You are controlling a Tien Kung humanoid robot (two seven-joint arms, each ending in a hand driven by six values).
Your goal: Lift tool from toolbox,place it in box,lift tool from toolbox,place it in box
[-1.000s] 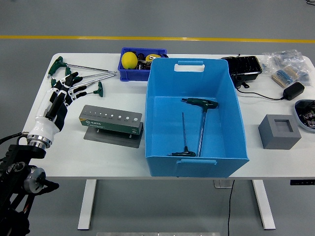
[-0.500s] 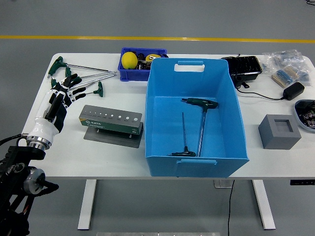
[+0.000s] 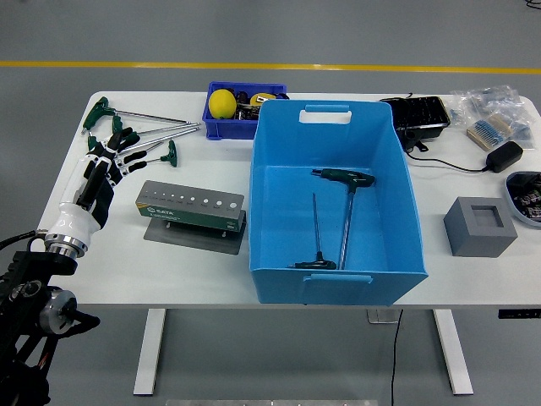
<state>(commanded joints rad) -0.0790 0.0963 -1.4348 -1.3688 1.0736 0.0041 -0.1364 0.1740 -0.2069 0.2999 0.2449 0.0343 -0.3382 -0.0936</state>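
Several green-handled T-handle hex keys (image 3: 139, 127) lie loose at the table's far left. My left hand (image 3: 108, 157) hovers over their near ends with fingers spread, holding nothing. The large blue box (image 3: 336, 199) stands in the middle of the table. Inside it lie a long T-handle key (image 3: 347, 203) and a shorter one (image 3: 316, 245). A grey-green tool holder (image 3: 191, 207) with a row of holes sits on a grey plate between my hand and the box. My right arm is out of view.
A small blue bin (image 3: 237, 106) with a yellow ball stands behind the box. A grey foam block (image 3: 479, 226), a black tray (image 3: 418, 114), a power adapter (image 3: 505, 156) and bagged parts (image 3: 497, 114) lie at the right.
My left hand has drifted slightly left and toward the near side over the loose keys. Nothing else has moved.
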